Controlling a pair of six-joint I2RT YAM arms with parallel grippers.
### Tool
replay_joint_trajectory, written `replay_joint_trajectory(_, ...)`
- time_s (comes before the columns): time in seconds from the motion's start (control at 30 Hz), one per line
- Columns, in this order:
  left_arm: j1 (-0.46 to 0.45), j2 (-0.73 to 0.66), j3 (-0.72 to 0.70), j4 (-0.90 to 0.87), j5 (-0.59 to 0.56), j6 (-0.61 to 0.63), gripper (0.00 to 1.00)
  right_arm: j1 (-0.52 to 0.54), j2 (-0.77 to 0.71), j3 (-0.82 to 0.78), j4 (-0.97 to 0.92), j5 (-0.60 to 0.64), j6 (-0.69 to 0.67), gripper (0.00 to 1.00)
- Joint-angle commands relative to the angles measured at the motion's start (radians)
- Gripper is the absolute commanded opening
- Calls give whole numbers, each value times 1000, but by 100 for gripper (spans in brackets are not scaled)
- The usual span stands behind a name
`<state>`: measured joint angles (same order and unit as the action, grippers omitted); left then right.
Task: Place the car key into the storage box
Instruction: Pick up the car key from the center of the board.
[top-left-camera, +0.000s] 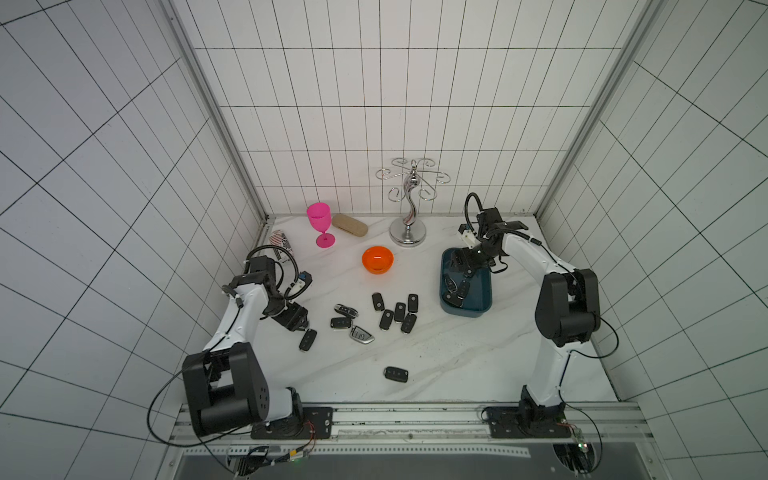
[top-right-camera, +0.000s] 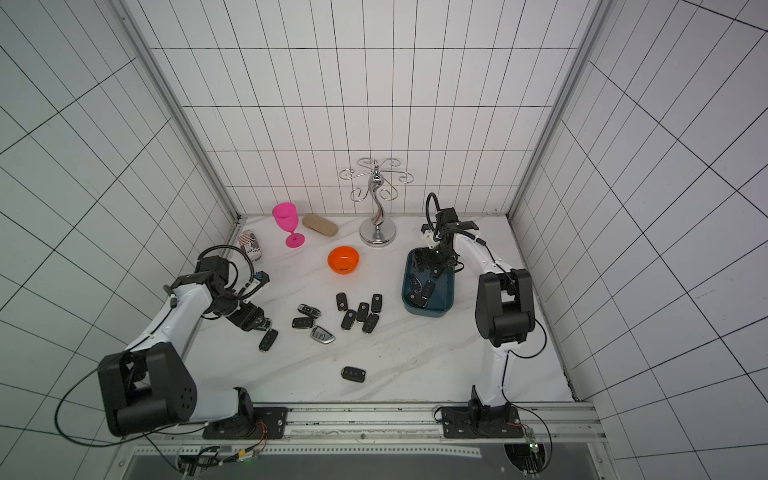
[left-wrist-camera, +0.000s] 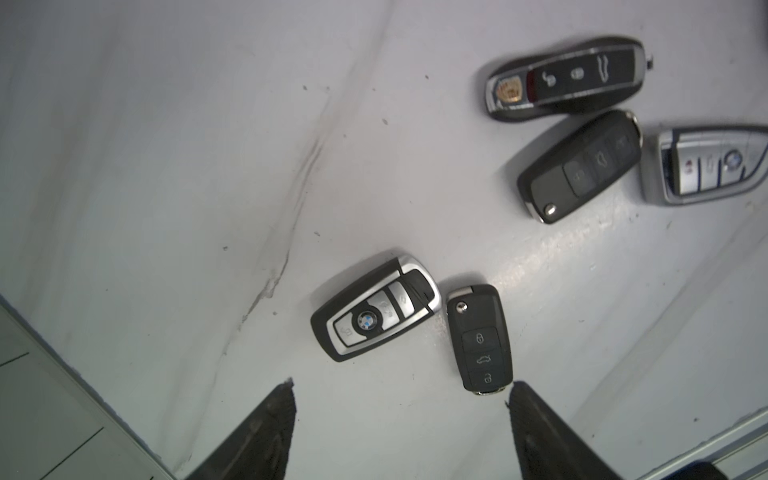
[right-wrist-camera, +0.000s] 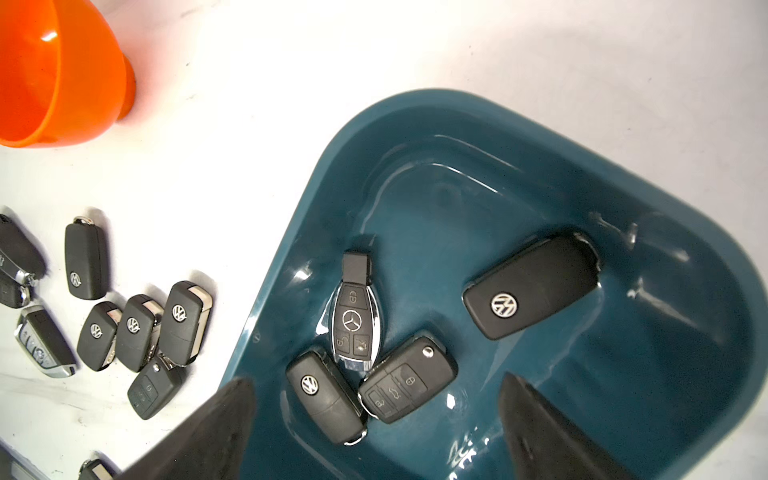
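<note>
The storage box (top-left-camera: 465, 312) sits on the marble table (top-left-camera: 436, 365) toward its right edge, in the back half. The right gripper (right-wrist-camera: 377, 379) hangs over the box with its jaws wide apart and nothing between them. Four car keys lie on the box floor: a Mercedes key (right-wrist-camera: 356, 316), two Volkswagen flip keys (right-wrist-camera: 326, 395) that seem to touch its lower end, and a third Volkswagen key (right-wrist-camera: 532, 286) lying apart from them.

The left gripper (left-wrist-camera: 402, 382) is low near the table's left edge, jaws apart and empty. Just ahead of its fingertips a BMW fob (left-wrist-camera: 376, 307) and a black flip key (left-wrist-camera: 480, 338) lie side by side on the table.

More loose keys (top-left-camera: 397, 313) are scattered mid-table, and one key (top-left-camera: 395, 374) lies alone nearer the front edge. An orange bowl (top-left-camera: 377, 259) stands near the box.
</note>
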<state>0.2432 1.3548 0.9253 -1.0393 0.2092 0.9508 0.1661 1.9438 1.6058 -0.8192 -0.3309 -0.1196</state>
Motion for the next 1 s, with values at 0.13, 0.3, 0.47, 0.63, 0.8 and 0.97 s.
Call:
replay_joint_trajectory(0.13, 105, 112, 44, -87, 118, 541, 80, 3, -15, 10, 5, -32, 20, 95)
replay_joint_trajectory(0.3, 164, 275, 182, -200, 191, 659, 78, -7, -22, -7, 10, -40, 20, 95)
replay_joint_trajectory(0.47, 188, 281, 168, -159, 204, 793, 79, -18, -32, -18, 18, -52, 12, 99)
replay_joint_trajectory(0.63, 188, 283, 148, -105, 214, 851, 79, -25, -39, -22, 27, -63, 17, 99)
replay_joint_trajectory(0.8, 187, 309, 99, -57, 196, 918, 79, -33, -34, -23, 27, -77, 24, 99)
replay_joint_trajectory(0.97, 187, 346, 75, -10, 184, 925, 79, -45, -39, -29, 28, -84, 28, 99)
